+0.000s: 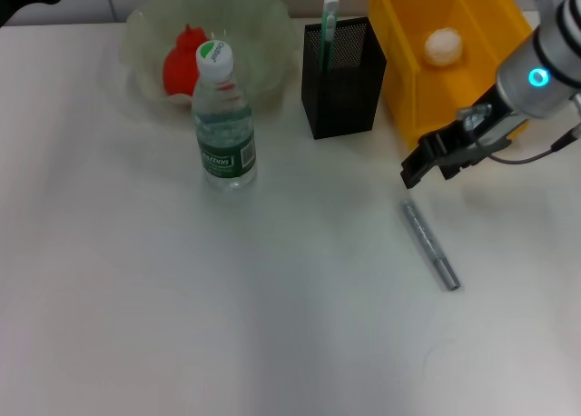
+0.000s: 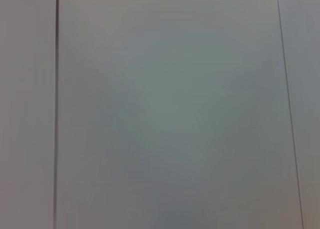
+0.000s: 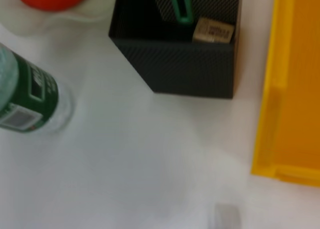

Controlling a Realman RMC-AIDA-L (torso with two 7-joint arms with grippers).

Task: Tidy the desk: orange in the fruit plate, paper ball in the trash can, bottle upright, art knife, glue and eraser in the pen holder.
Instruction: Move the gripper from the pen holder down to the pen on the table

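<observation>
Left to right: your orange (image 1: pixel 184 60) sits in the fruit plate (image 1: pixel 145 30), the bottle (image 1: pixel 221 116) stands upright, the pen holder (image 1: pixel 343 75) already holds a green item and the eraser (image 3: pixel 213 30), the paper ball (image 1: pixel 444 45) is in the yellow trash can (image 1: pixel 399 34). Only the art knife (image 1: pixel 430 246) remains — flat on the desk. The right gripper (image 1: pixel 413 173) hovers just above its far end, empty, jaws slightly parted. Judged next: descend, align across the shaft.
</observation>
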